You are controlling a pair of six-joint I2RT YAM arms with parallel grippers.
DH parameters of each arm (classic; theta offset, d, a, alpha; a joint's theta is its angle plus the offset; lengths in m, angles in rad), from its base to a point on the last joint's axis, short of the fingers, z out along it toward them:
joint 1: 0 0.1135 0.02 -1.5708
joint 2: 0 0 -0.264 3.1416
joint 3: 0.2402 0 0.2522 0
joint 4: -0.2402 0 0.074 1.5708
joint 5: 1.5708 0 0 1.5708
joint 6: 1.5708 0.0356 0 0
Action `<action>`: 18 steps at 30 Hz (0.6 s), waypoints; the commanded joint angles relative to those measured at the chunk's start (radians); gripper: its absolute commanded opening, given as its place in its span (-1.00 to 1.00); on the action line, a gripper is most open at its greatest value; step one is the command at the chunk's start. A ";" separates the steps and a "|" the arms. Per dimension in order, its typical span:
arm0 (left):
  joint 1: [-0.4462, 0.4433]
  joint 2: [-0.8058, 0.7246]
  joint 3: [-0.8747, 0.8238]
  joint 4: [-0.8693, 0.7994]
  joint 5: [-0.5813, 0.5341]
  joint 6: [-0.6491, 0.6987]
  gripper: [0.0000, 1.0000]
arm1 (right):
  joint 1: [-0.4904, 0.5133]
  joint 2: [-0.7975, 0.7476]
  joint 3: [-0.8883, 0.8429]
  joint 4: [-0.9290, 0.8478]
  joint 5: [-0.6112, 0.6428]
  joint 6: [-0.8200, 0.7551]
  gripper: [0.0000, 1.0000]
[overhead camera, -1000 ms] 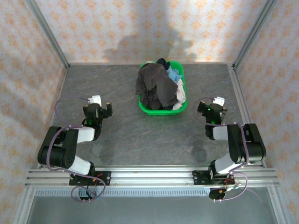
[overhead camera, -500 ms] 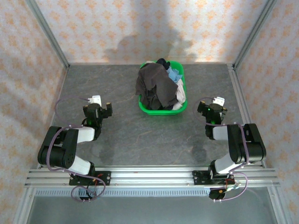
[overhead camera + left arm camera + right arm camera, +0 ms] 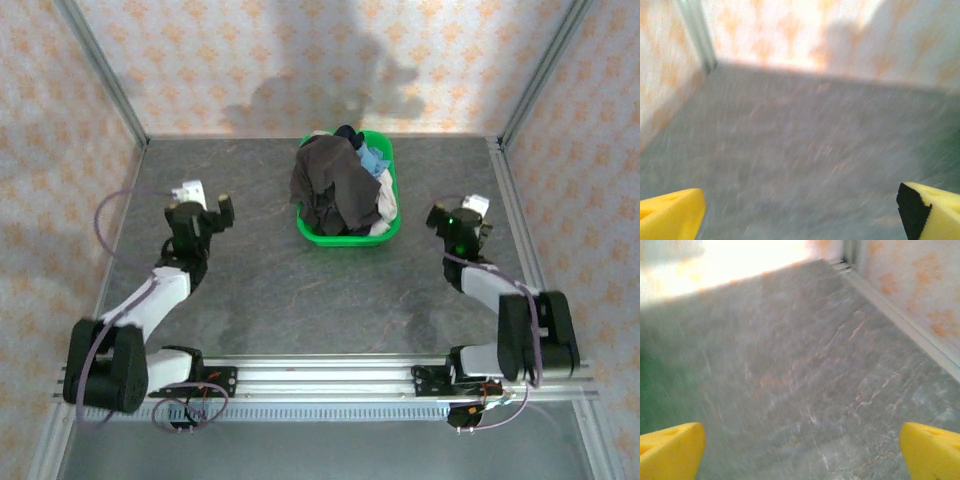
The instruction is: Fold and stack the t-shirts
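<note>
Above: the t-shirts sit heaped in the basket; left hand and right hand flank it, open and empty. Grabbing the tangle could drag several out. Left wrist: fingers apart over bare counter. Right wrist: likewise.

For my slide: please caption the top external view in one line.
Green plastic basket of crumpled cloth t-shirts on grey table, open left gripper and right gripper flanking it.

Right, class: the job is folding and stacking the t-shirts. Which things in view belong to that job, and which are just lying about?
Belong to the job:
brown-grey t-shirt
light blue t-shirt
cream t-shirt
navy t-shirt

Just there:
green basket holding the shirts
grey table
</note>
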 commanded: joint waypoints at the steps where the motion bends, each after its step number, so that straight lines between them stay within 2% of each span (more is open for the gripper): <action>1: -0.007 -0.055 0.188 -0.378 0.098 -0.279 1.00 | -0.010 -0.101 0.201 -0.596 0.285 0.526 0.99; 2: -0.006 -0.035 0.253 -0.481 0.106 -0.343 1.00 | -0.027 -0.100 0.229 -0.614 0.166 0.451 0.99; 3: -0.008 -0.001 0.327 -0.562 0.193 -0.297 1.00 | -0.032 -0.091 0.249 -0.600 0.005 0.343 0.99; 4: -0.022 0.038 0.380 -0.613 0.281 -0.265 1.00 | -0.029 -0.083 0.268 -0.614 -0.092 0.306 0.99; 5: -0.046 0.066 0.416 -0.649 0.309 -0.244 1.00 | -0.028 -0.079 0.276 -0.630 -0.135 0.316 0.99; 6: -0.109 0.086 0.441 -0.676 0.281 -0.209 1.00 | -0.025 -0.079 0.274 -0.630 -0.177 0.319 0.99; 9: -0.309 0.120 0.473 -0.706 0.098 -0.101 1.00 | -0.015 -0.082 0.267 -0.645 -0.264 0.311 0.99; 11: -0.383 0.152 0.495 -0.711 0.092 -0.071 1.00 | -0.010 -0.080 0.267 -0.662 -0.319 0.297 0.99; 15: -0.480 0.250 0.550 -0.717 0.141 0.010 1.00 | -0.004 -0.106 0.232 -0.663 -0.326 0.261 0.99; 18: -0.538 0.336 0.612 -0.749 0.117 0.090 1.00 | -0.004 -0.121 0.207 -0.663 -0.294 0.248 0.99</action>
